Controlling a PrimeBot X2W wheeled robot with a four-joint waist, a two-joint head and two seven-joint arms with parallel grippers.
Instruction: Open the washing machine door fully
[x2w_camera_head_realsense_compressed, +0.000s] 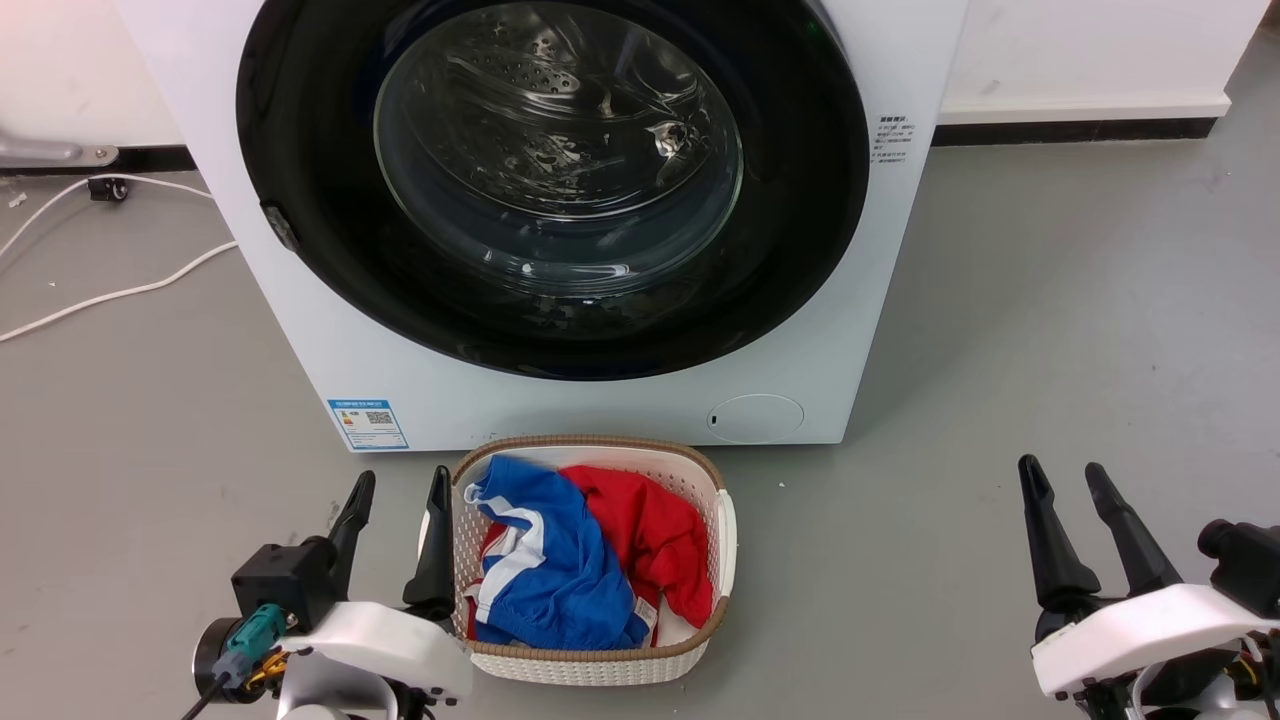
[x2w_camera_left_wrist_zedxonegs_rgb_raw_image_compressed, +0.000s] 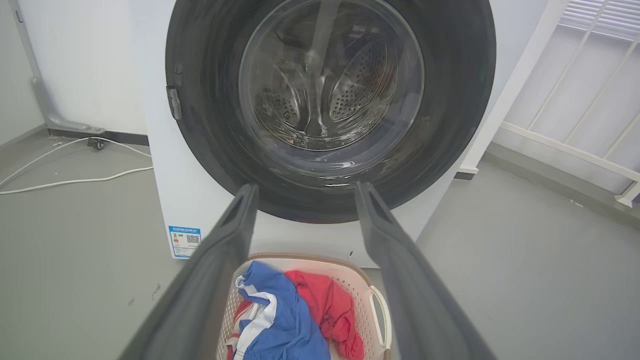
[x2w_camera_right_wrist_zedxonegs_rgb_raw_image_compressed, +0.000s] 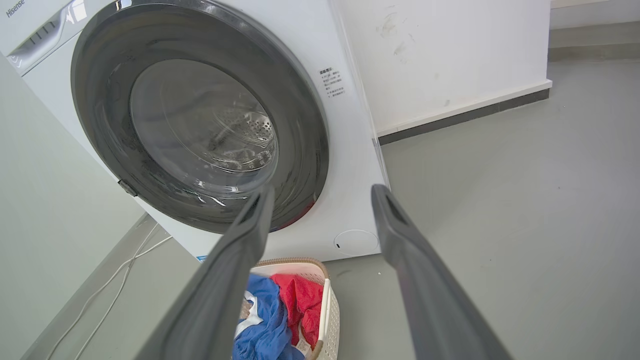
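white-shelled wrists, each with a pair of dark fingers

the left gripper (x2w_camera_head_realsense_compressed: 402, 478) and right gripper (x2w_camera_head_realsense_compressed: 1062, 468) each have two long black fingers (x2w_camera_head_realsense_compressed: 1045, 550) tapering to narrow tips; in the wrist views they look matte dark grey with a shallow slot (x2w_camera_left_wrist_zedxonegs_rgb_raw_image_compressed: 239, 207) near the tip. behind each is a smooth white shell (x2w_camera_head_realsense_compressed: 395, 640). the left wrist bears a boxy black block (x2w_camera_head_realsense_compressed: 285, 580), a teal plug (x2w_camera_head_realsense_compressed: 255, 630) with a black cable (x2w_camera_head_realsense_compressed: 200, 703) and some yellow wire (x2w_camera_head_realsense_compressed: 265, 668); the right bears a rounded black block (x2w_camera_head_realsense_compressed: 1245, 565).
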